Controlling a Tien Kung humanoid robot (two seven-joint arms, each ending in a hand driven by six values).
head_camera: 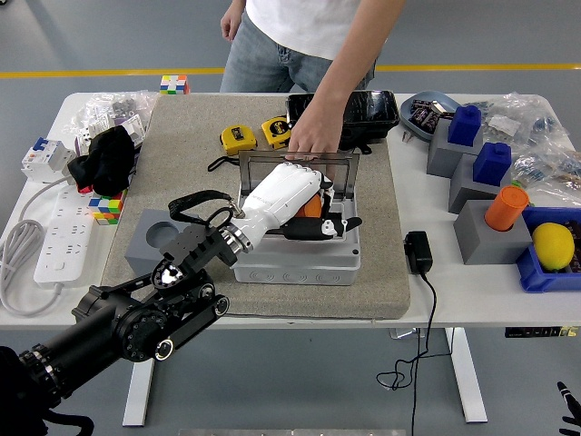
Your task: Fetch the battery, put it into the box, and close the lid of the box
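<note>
white table | grey mat across its middle | power strip at left edge | black adapter right of mat | blue bin far right

Person's hand on lid, blocks far side.

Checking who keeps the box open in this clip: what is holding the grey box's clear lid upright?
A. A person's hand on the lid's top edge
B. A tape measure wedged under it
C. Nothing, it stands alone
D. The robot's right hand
A: the person's hand rests on the top edge of the upright lid, while the robot's left hand is down in the box with the orange battery.
</note>
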